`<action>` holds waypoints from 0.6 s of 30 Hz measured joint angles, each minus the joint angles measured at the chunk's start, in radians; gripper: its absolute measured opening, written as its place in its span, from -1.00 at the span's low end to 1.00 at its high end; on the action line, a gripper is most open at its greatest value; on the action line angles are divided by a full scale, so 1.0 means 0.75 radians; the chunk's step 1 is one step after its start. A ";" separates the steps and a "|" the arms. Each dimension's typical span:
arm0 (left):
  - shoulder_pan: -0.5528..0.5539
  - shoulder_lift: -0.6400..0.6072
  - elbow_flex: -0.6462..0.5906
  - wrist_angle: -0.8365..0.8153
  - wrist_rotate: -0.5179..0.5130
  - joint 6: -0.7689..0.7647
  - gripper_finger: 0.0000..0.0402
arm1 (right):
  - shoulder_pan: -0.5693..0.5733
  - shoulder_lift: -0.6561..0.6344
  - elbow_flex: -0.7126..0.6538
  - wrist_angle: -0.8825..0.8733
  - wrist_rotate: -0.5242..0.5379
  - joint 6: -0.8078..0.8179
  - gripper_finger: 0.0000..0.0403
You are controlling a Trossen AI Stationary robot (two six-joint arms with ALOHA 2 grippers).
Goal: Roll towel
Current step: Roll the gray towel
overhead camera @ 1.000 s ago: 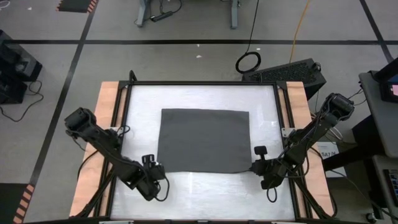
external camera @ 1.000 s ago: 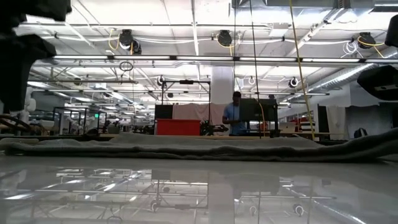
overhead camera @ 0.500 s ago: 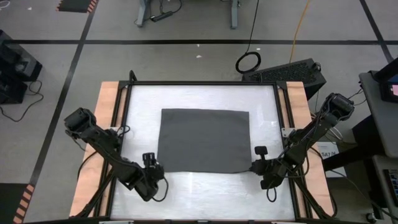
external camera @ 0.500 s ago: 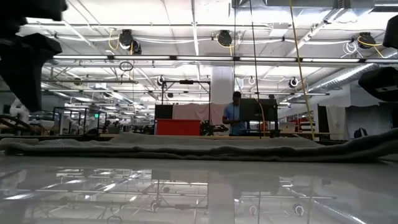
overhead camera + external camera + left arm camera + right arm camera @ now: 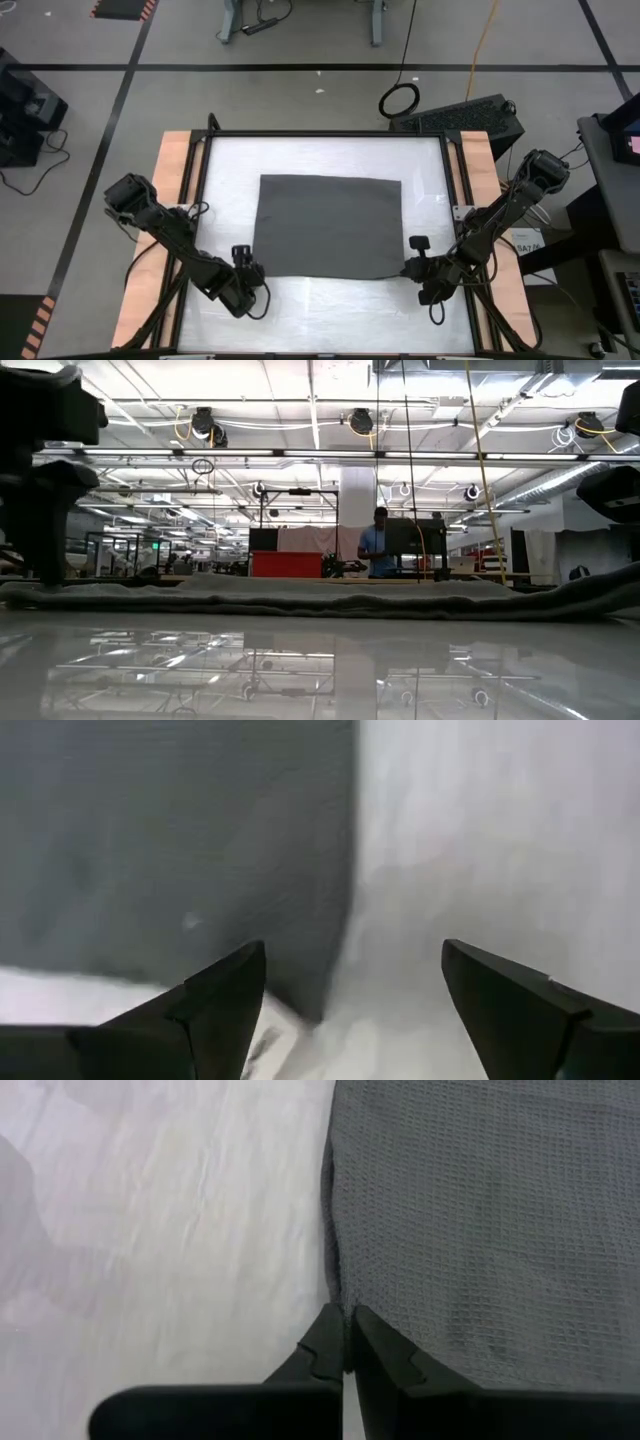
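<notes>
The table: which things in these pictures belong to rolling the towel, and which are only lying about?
For the job:
- the towel, flat on the table
- the left claw, open, at its near left corner
- the right claw, shut on its near right corner

Lying about:
- the cable loop on the floor
- the keyboard behind the table

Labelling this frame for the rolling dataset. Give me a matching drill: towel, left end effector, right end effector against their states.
Things:
1. towel
2. left end effector
3. right end effector

States:
A. fingers spread wide over a near corner of the cloth
B. lying flat and unrolled on the white table
C. fingers pressed together at the cloth's edge

Pairs: 1-B, 2-A, 3-C
</notes>
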 joint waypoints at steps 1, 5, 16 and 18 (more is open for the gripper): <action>-0.005 -0.006 -0.018 0.048 -0.003 0.002 0.53 | 0.000 0.000 0.000 0.000 0.000 0.000 -1.00; -0.017 -0.012 -0.058 0.296 -0.040 0.101 0.53 | 0.000 0.000 0.000 0.000 -0.002 0.000 -1.00; -0.077 -0.007 -0.111 0.292 -0.110 0.106 0.53 | 0.001 0.000 0.000 -0.002 -0.001 -0.013 -1.00; -0.076 -0.008 -0.121 0.291 -0.116 0.106 0.53 | 0.001 0.000 0.000 -0.002 -0.001 -0.013 -1.00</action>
